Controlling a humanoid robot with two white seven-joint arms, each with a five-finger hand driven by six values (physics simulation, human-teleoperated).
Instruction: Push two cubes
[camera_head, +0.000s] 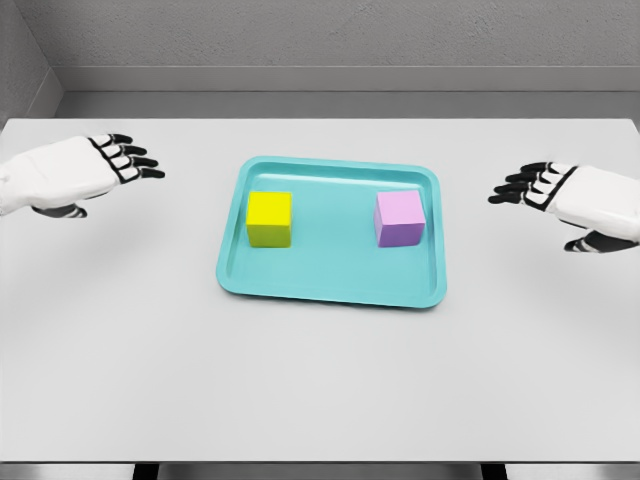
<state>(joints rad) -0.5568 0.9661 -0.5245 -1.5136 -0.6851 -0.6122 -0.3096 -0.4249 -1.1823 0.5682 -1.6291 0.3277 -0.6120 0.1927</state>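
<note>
A yellow cube (269, 218) sits in the left half of a teal tray (330, 283) at the table's middle. A pink cube (399, 218) rests in the tray's right half, about a cube's width and more from the yellow one. My left hand (125, 158) hovers left of the tray, fingers spread and pointing right, holding nothing. My right hand (527, 186) hovers right of the tray, fingers spread and pointing left, also holding nothing. Both hands are well apart from the tray and cubes.
The tray lies on a white table (320, 380) whose near edge runs along the bottom. A grey wall stands behind the table's far edge.
</note>
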